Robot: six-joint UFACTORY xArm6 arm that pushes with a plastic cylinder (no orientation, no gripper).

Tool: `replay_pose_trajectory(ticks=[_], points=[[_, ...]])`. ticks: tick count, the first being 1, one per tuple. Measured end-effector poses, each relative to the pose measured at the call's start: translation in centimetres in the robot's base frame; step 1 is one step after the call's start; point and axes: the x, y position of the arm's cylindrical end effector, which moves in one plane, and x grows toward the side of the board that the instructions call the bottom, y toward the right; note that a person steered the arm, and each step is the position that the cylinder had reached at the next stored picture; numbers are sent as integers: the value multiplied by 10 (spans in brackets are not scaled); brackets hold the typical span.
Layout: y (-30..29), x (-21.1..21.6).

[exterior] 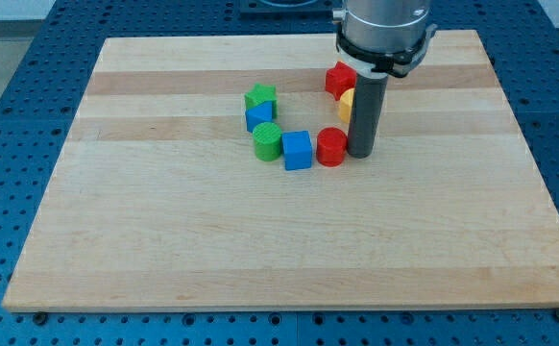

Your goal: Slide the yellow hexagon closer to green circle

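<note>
Wooden surface (164, 240) is sitting on a blue perforated bench (11, 58). No claw is showing on this arm, so its state cannot be told; the arm is ending in a dark rod. My tip (360, 154) is resting on the surface just right of the red cylinder (330, 146), seemingly touching it.

Yellow hexagon (347, 104) is lying just behind the rod, mostly hidden by it; only a left sliver is showing, so its shape is hard to confirm. Red block (338, 79) is sitting just beyond, shape unclear, partly covered by the arm housing.

Green circle (267, 140) is lying left of the blue cube (297, 150). Farther back, the green star (260, 97) is touching a blue block (258, 117), shape unclear.
</note>
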Motion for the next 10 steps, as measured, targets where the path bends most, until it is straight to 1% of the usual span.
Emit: replay_pose_trajectory(ticks=[4, 5, 7, 8, 10], points=[[-2, 0], [2, -9], [35, -49], [51, -61], [51, -69]])
